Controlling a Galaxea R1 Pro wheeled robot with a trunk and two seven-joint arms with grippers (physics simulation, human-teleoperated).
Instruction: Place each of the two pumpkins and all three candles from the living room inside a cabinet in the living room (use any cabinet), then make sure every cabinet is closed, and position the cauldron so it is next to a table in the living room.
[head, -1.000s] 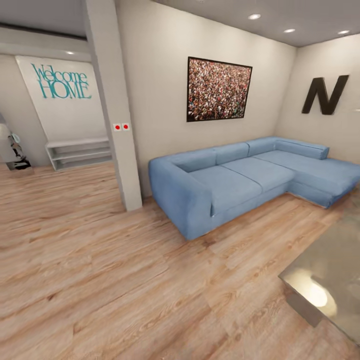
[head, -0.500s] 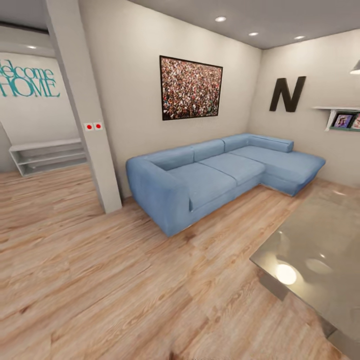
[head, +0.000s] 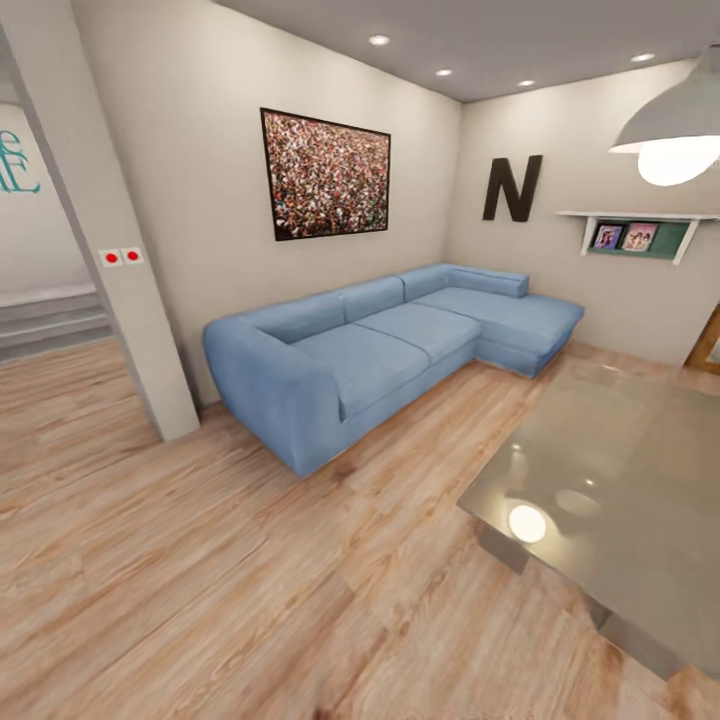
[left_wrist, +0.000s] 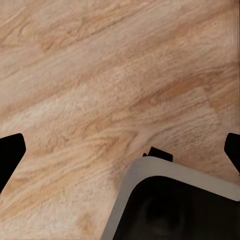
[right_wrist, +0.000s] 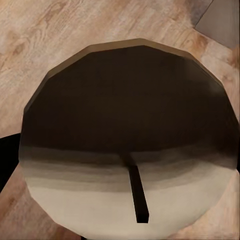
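Note:
The table (head: 640, 450), low with a glossy grey top, stands at the right of the head view, in front of the blue sofa (head: 380, 350). A round candle with a black wick is seen from above close under my right wrist, over the wooden floor. One black fingertip (right_wrist: 7, 160) of my right gripper shows beside it; the other is hidden. My left gripper (left_wrist: 122, 152) hangs open over bare floor with nothing between its fingers. The pumpkins, other candles, cauldron and cabinet are out of view.
A white pillar (head: 110, 250) stands left of the sofa. A pendant lamp (head: 675, 125) hangs above the table, and a wall shelf (head: 640, 235) holds photos. Part of my grey-and-black base (left_wrist: 175, 205) lies below the left gripper. Open floor (head: 200, 560) spreads ahead.
The head view has swung to the right: sofa and pillar slid left in the picture, more of the table came in, and the lamp and shelf appeared.

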